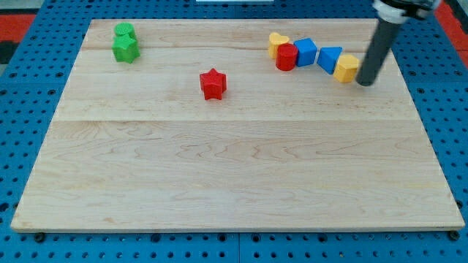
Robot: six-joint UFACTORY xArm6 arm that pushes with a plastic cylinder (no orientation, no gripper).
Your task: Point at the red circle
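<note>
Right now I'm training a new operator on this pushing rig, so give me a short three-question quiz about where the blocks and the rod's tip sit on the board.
1. True or false: my tip is at the view's right end of the block row, beside the yellow block.
2. What touches the red round block on the view's right? A) green star block B) blue cube block C) red star block
3. Fill in: the red star block stands ___ on the wooden board.

Key: 1 true; 2 B, the blue cube block; 3 alone.
</note>
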